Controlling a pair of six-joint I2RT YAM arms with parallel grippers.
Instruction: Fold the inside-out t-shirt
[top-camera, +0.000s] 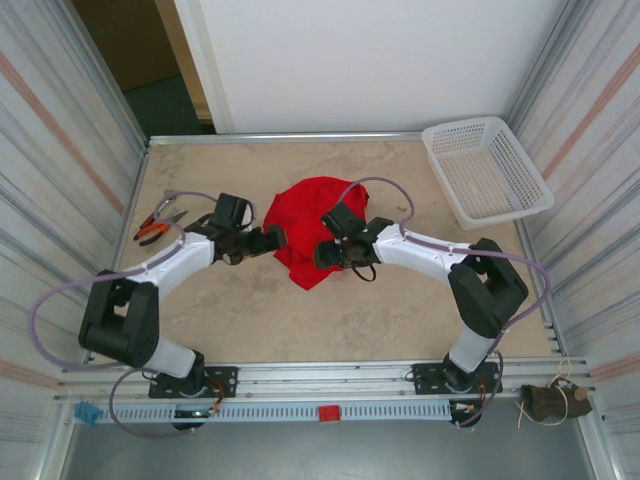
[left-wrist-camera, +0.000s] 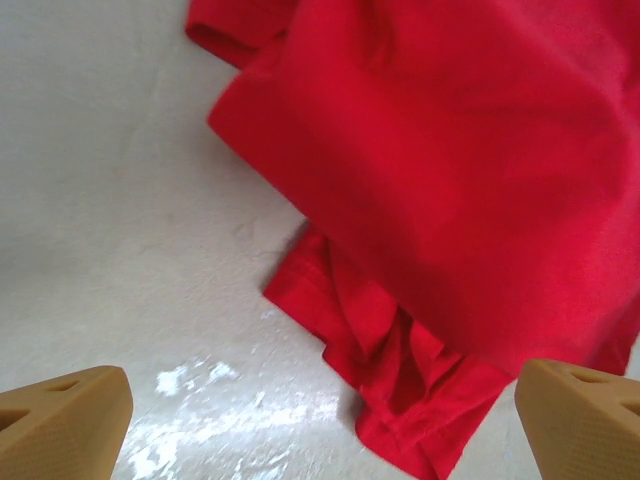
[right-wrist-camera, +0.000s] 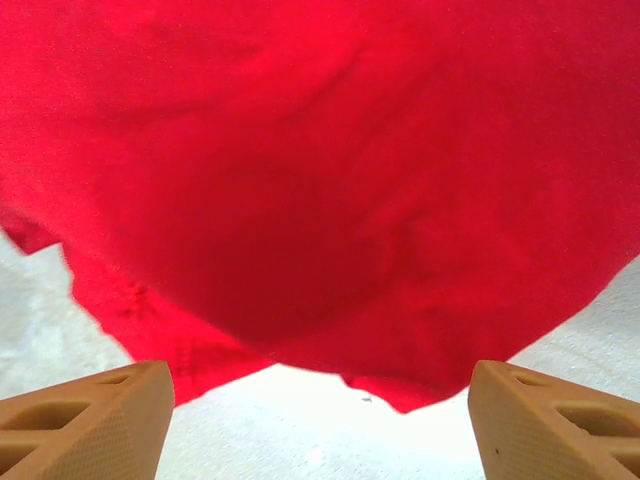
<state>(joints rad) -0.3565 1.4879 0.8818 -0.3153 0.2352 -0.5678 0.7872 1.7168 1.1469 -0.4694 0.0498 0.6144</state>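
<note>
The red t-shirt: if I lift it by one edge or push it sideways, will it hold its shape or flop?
Probably floppy: the t-shirt lies in a crumpled heap with soft folds and overlapping layers. Lifted by one edge, it would likely drape and hang rather than keep its shape. Pushed, it would more likely bunch and wrinkle than slide as one piece. It looks like thin cloth, so it is likely light.

t-shirt (top-camera: 310, 205) centre, table (top-camera: 300, 315) bare nearer, basket (top-camera: 487, 180) right
</note>
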